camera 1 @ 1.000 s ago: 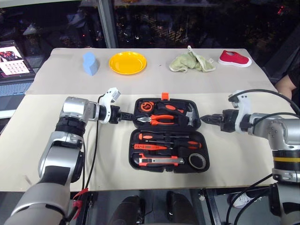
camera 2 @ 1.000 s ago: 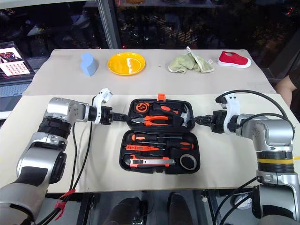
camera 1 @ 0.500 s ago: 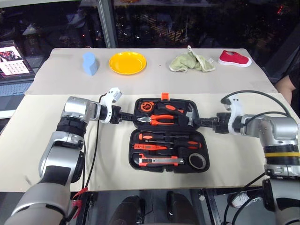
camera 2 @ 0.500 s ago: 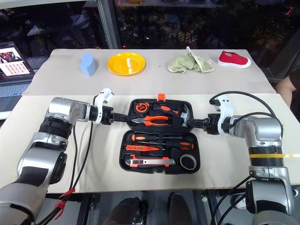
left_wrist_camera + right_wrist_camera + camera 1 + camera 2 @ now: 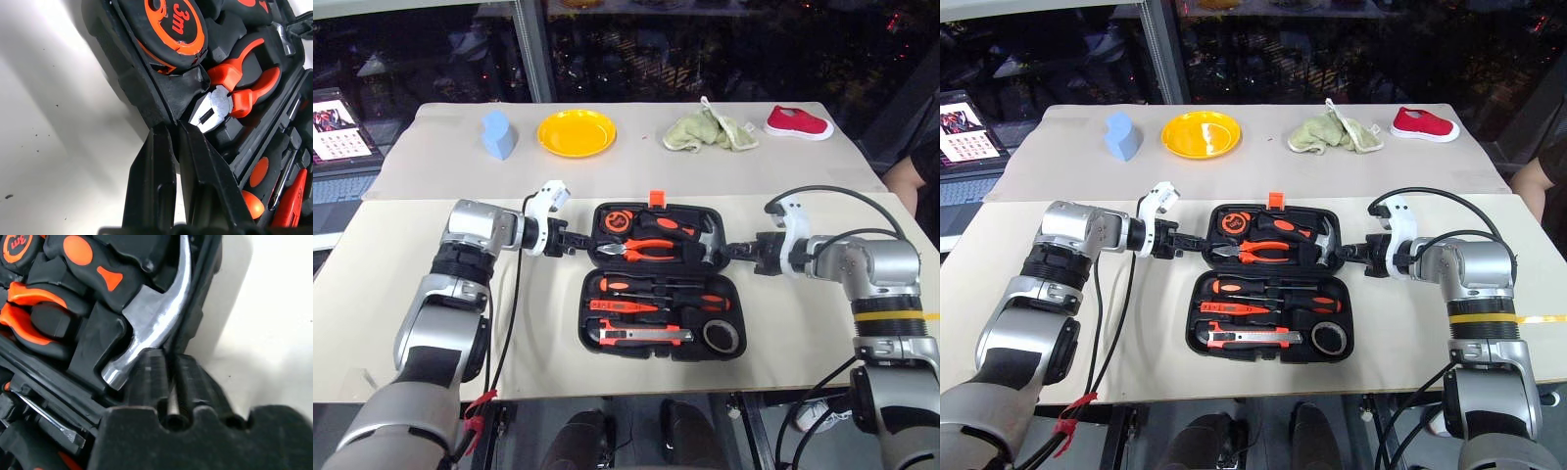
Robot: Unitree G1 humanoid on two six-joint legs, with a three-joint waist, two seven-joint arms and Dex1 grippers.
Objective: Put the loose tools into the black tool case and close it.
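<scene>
text: "3m" | on: orange-and-black tape measure (image 5: 171, 27) | where: in black tool case (image 5: 122, 73)

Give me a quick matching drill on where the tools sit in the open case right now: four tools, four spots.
Things:
1. tape measure
2. hammer
3. utility knife
4. tape roll

Places in the black tool case:
A. near half, robot's right corner
B. far half, robot's left corner
C. near half, front edge, left of the roll
D. far half, robot's right end

Pairs: 1-B, 2-D, 3-C, 4-A
</scene>
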